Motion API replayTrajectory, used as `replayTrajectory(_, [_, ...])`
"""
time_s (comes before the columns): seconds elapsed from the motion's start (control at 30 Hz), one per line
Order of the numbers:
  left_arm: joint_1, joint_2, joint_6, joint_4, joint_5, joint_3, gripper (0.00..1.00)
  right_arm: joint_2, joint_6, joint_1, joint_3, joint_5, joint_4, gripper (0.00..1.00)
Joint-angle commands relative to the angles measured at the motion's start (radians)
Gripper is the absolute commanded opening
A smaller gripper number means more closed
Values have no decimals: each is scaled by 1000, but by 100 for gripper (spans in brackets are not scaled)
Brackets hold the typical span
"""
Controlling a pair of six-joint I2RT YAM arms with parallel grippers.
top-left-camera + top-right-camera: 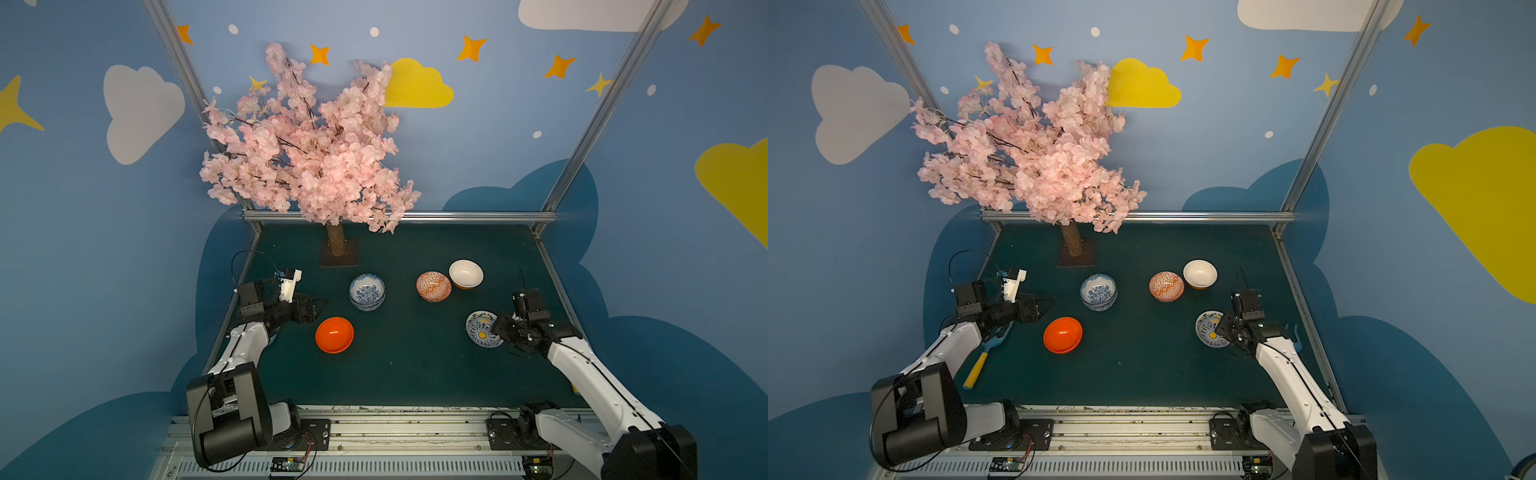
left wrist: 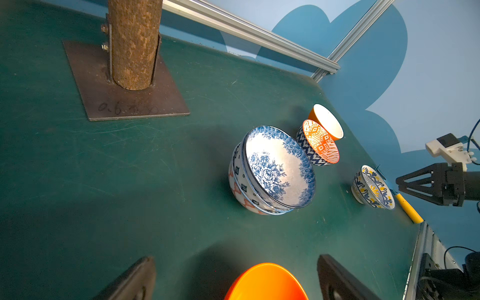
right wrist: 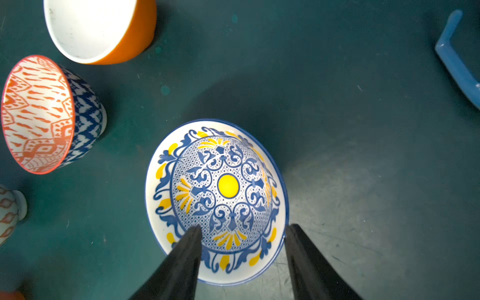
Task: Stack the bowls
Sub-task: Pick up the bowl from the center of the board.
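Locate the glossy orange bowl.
In both top views, the glossy orange bowl sits front-left on the table, beside the left gripper, nearer the camera than the blue-and-white stack.

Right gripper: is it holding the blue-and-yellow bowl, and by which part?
Nothing is held yet. The right gripper stands open astride the rim of the blue-and-yellow bowl, one finger over the inside, the other outside.

In both top views the tree (image 1: 336, 241) stands at the back of the table (image 1: 415, 374). Just before it, slightly right, sits the nested bowl stack (image 1: 367, 291), and the single bowl (image 1: 334, 334) lies further forward. Right of the tree, the nearer bowl (image 1: 433, 286) and the farther bowl (image 1: 466, 273) sit just beside each other. The outermost bowl (image 1: 482, 328) lies forward of that pair. In a top view, a fork (image 1: 982, 357) lies forward-left of the tree.
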Motion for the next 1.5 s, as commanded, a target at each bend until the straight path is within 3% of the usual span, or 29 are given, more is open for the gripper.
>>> replayTrajectory(0.0, [0, -8, 14, -19, 8, 12, 100, -4, 5, -14, -5, 9, -8, 57])
replayTrajectory(0.7, [0, -19, 14, -19, 7, 10, 100, 103, -7, -55, -36, 13, 11, 50])
replayTrajectory(1.17, [-1, -26, 14, -19, 1, 8, 100, 177, -104, -65, -15, -83, 26, 23])
replayTrajectory(1.47, [-1, -21, 12, -19, 1, 8, 100, 133, -101, -65, -16, -91, 20, 19])
